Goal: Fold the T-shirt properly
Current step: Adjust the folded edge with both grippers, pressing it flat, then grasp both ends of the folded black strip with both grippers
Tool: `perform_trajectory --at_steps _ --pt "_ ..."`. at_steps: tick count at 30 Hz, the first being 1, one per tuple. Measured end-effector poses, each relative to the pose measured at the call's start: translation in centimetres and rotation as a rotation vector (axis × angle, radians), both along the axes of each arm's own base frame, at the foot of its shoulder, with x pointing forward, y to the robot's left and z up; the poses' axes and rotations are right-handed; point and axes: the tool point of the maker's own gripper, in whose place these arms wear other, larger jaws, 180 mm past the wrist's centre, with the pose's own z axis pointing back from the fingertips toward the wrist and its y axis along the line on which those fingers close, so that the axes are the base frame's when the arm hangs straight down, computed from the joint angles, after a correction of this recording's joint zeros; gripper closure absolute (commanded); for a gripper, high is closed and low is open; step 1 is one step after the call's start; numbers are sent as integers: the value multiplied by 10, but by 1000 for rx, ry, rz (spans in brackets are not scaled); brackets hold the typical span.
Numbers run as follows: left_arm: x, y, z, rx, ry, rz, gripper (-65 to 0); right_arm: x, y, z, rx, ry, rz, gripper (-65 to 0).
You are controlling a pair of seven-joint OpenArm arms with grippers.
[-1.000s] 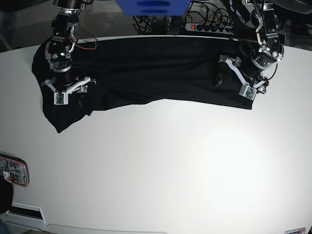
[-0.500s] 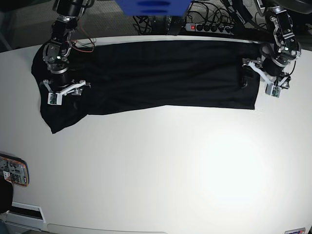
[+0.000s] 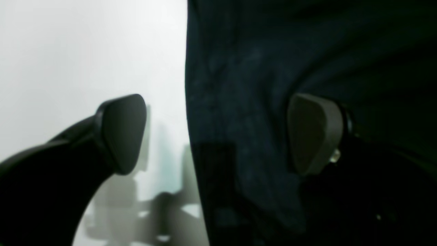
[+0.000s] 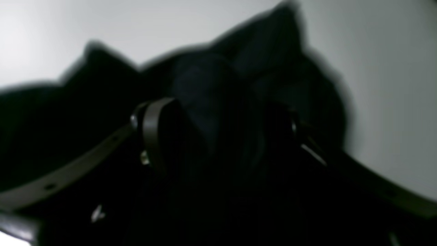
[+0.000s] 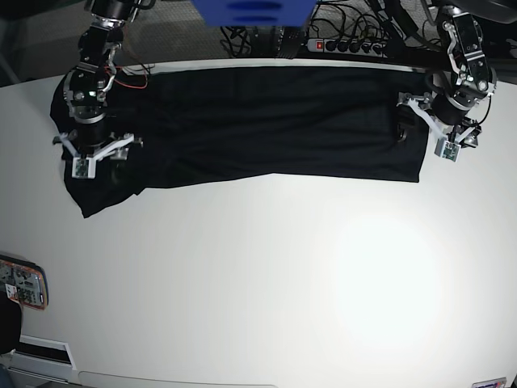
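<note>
The black T-shirt (image 5: 258, 121) lies as a long flat band across the far side of the white table (image 5: 283, 283). On the right of the base view, my left gripper (image 5: 422, 126) is open at the shirt's right end. In the left wrist view the left gripper (image 3: 218, 133) straddles the T-shirt (image 3: 259, 102) edge, one finger over bare table and the other over cloth. My right gripper (image 5: 95, 150) is spread open on the shirt's left end. In the right wrist view the right gripper (image 4: 225, 133) has a bump of the T-shirt (image 4: 211, 85) between its parted fingers.
A red-edged flat device (image 5: 23, 283) lies at the table's left edge. Behind the table's far edge are a power strip (image 5: 347, 45) with cables and a blue object (image 5: 252, 10).
Both grippers moved outward. The shirt stretched out with them; its wavy near hem is now nearly straight.
</note>
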Motion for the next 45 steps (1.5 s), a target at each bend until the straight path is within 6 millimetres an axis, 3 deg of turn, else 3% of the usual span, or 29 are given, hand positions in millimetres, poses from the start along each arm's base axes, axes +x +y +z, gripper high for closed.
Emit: perform_trajectory --at_steps 4,6,8,15,19,22,24,32,37,39,43,45 --pt "21 -22 37 7 -123 -30 -628 16 13 44 -9 -128 6 -373" --pt "26 -35 54 -1 -180 -48 -628 12 20 52 -11 -143 30 -373" --pt "27 -48 62 -18 -205 -59 -628 2 19 45 -18 -84 15 -373" --pt "23 -106 42 -106 -152 -188 -628 -16 20 25 -1 -15 13 -373" --pt "8 -109 4 -140 -38 -175 -628 -33 15 -7 18 87 -13 -373" --pt "0 -112 -11 -166 6 -170 -628 -38 17 -25 52 115 -16 -373" --pt "-2 -113 -17 -192 9 -157 -628 -46 17 -41 68 158 -28 -373" --pt "22 -90 -29 -287 -36 -124 -628 -42 26 -56 128 87 -31 -373" --pt "44 -60 -29 -270 -57 -70 -628 -33 41 -66 156 25 -5 -373" --pt "51 -43 -30 -231 -45 -55 -628 -16 47 -65 164 21 7 -373" --pt "67 -30 -29 -215 -54 -24 -628 47 75 -56 180 80 97 -373" --pt "72 -26 -29 -192 -47 -22 -628 54 85 -54 192 76 115 -373"
